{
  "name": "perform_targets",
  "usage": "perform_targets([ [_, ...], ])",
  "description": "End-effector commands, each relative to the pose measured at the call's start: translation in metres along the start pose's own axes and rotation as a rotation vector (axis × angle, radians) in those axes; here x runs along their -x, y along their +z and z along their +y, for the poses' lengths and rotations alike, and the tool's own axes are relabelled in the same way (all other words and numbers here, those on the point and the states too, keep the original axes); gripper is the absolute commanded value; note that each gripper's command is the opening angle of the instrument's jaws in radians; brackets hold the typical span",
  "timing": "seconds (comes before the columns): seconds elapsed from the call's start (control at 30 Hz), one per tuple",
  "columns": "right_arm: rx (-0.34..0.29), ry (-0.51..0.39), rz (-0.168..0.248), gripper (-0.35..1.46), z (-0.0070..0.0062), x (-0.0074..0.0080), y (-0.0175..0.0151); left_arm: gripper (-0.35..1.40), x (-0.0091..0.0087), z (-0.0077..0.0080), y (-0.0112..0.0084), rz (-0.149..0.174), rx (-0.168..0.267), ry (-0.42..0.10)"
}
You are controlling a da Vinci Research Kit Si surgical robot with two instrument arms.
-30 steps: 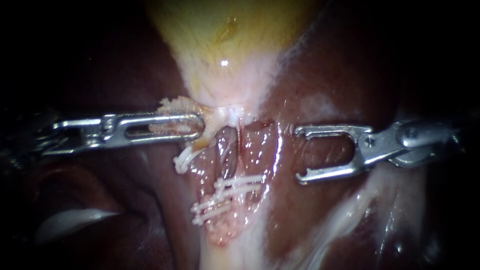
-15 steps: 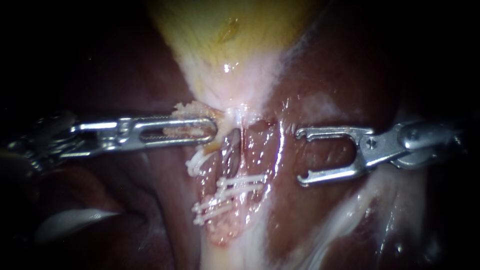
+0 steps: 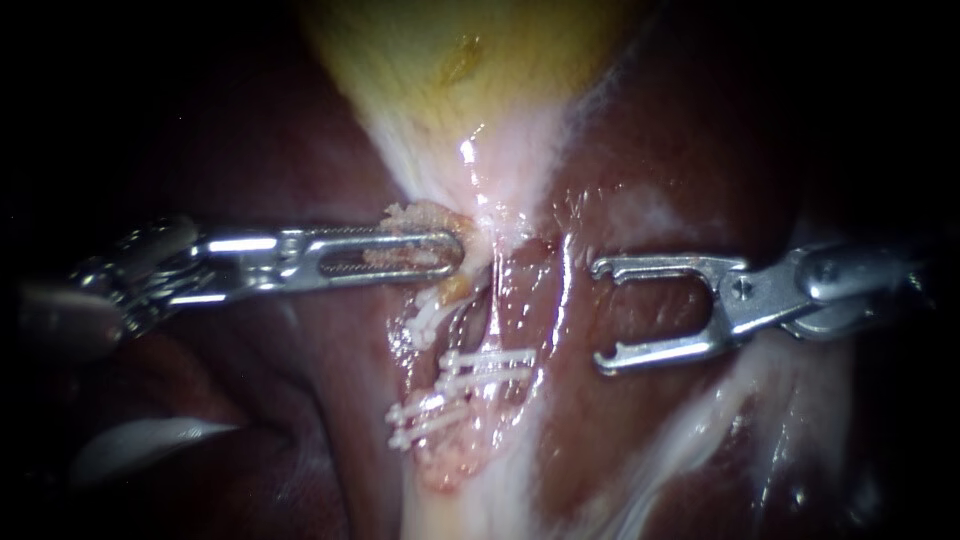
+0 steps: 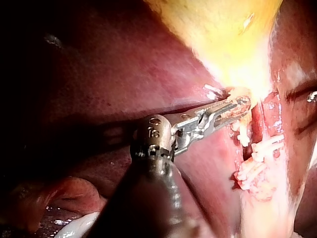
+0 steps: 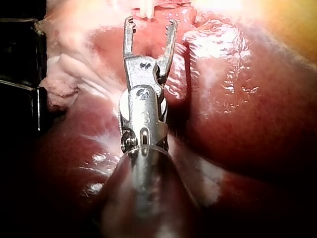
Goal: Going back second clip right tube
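The yellow gallbladder (image 3: 450,60) narrows to a pale neck, and reddish tubes (image 3: 505,300) run down from it. White clips cross them: two (image 3: 485,365) close together, another pair (image 3: 425,418) lower, and one (image 3: 425,320) tilted just under my left instrument. That left instrument (image 3: 455,250) comes in level, its slotted jaws shut on a tuft of tissue at the gallbladder neck; the left wrist view shows the same hold (image 4: 240,105). To the right of the tubes, my right instrument (image 3: 598,312) has its forked jaws open and empty, apart from the clips, as its wrist view (image 5: 150,22) confirms.
Dark red liver (image 3: 680,150) lies on both sides of the neck. Pale white strands of tissue (image 3: 690,420) run down and to the left below my right instrument. A pale fold (image 3: 140,440) shows at the lower left.
My left instrument has slid to the right with the tissue in its jaws, drawing the tilted clip along with it. My right instrument has stayed in place, jaws open.
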Motion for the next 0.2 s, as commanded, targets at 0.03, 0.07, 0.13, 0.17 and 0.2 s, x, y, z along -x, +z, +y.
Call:
perform_targets([
  [0.03,-0.001,0.0,-0.003,0.5,0.0,0.0,0.0,-0.35,0.0,-0.0001,0.0,0.0,0.0,0.0],
  [0.07,-0.001,0.0,-0.003,0.5,0.0,0.0,0.0,-0.35,0.0,-0.0001,0.0,0.0,0.0,0.0],
  [0.13,-0.001,0.0,-0.003,0.5,0.0,0.0,0.0,-0.35,0.0,-0.0001,0.0,0.001,-0.002,0.0],
  [0.17,-0.001,0.0,-0.003,0.5,0.0,-0.0001,0.0,-0.35,0.0,-0.0001,0.0,0.002,-0.002,0.0],
  [0.2,-0.001,0.0,-0.003,0.5,0.0,-0.0001,0.0,-0.35,0.0001,-0.0001,-0.0001,0.002,-0.002,-0.001],
])
